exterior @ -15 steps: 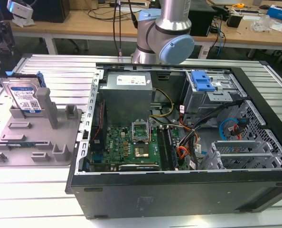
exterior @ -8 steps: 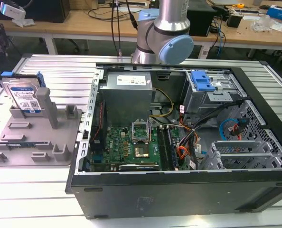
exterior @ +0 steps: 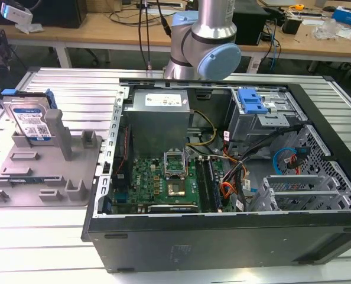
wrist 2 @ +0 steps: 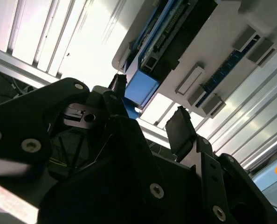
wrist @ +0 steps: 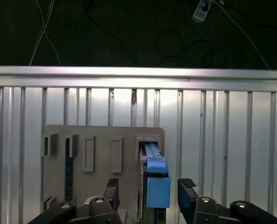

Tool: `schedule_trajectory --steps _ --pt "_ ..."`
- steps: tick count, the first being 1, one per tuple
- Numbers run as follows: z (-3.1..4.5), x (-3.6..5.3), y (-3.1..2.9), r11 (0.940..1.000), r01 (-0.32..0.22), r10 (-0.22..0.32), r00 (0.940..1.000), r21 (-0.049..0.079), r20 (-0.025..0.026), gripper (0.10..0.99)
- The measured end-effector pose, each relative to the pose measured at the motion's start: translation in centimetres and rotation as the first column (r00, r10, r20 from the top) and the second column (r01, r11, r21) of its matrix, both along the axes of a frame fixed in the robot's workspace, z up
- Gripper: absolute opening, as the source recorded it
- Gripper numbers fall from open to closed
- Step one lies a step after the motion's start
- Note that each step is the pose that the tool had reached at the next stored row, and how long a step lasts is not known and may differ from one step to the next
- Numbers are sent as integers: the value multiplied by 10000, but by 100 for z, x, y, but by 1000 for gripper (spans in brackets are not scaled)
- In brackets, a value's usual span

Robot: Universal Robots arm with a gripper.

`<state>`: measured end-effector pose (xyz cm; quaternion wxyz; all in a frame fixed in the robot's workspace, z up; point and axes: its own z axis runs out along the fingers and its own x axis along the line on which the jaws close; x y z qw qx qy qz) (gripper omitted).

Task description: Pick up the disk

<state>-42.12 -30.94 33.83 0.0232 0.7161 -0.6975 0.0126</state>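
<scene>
The flat silver hard drive with blue side rails and a blue-and-white label (exterior: pixel 31 121) stands on edge in the grey plastic holder with upright posts (exterior: pixel 75 177), at the exterior view's left and well apart from the open black computer case (exterior: pixel 223 236). Bare ribbed metal table (wrist: pixel 222 140) lies beside the holder. My gripper (wrist: pixel 149 193) is spread wide and holds nothing; its black fingers (wrist: pixel 187 193) flank the drive's blue end with a gap on each side. The exterior view gives the labelled face, and both wrist views give the narrow edge.
</scene>
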Motion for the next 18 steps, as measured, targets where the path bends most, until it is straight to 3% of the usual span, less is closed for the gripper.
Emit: schedule_trajectory --steps 7,10,14,18 --pt "-20 80 1 10000 0 0 10000 0 -1 616" --pt "-81 108 8 10000 9 -9 10000 -9 0 616" --pt "-171 99 52 10000 8 -8 10000 -59 0 616" --pt "-229 15 119 9999 9 -9 10000 -158 5 616"
